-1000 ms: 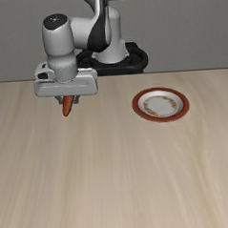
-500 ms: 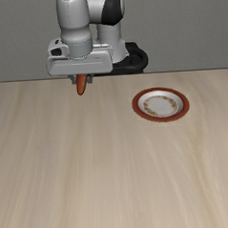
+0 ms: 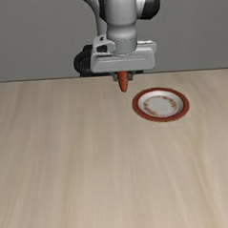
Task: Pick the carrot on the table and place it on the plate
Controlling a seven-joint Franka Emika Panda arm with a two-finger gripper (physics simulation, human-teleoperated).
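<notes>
I have the hand (image 3: pixel 123 77) clamped on the small orange carrot (image 3: pixel 124 87), hanging point-down over the far edge of the pale wooden tabletop (image 3: pixel 71 166). The red-rimmed round plate (image 3: pixel 161 104) sits just toward the exterior view's right.

Layout, exterior view: carrot held aloft, plate beside it.
The carrot (image 3: pixel 124 86) hung upright, tip down, clamped between the fingers of the gripper (image 3: pixel 123 78), above the counter (image 3: pixel 81 175). The plate (image 3: pixel 161 104) lay flat on the counter, to the exterior view's right of the carrot and slightly nearer the front, near it but apart. The robot base (image 3: pixel 83 62) stood behind, at the counter's far edge.
</notes>
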